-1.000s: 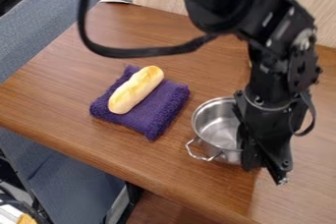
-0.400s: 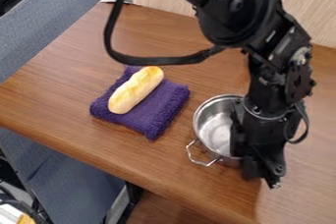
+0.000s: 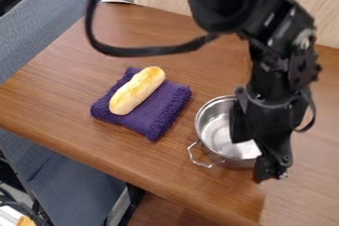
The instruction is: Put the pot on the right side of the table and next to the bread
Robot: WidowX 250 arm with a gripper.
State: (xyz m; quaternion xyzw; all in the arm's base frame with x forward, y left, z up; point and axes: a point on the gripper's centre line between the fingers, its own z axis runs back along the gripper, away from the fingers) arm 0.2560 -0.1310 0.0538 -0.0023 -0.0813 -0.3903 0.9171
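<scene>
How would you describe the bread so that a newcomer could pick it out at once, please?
On the wooden table, look to the left of the metal pot for a purple cloth. The bread lies on it: a long, pale golden loaf with rounded ends, unlike the flat, fuzzy cloth beneath and the shiny, round pot.

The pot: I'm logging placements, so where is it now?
Camera view, right side: the pot is on the table, right of the purple cloth under the bread, with the gripper at its rim.
</scene>
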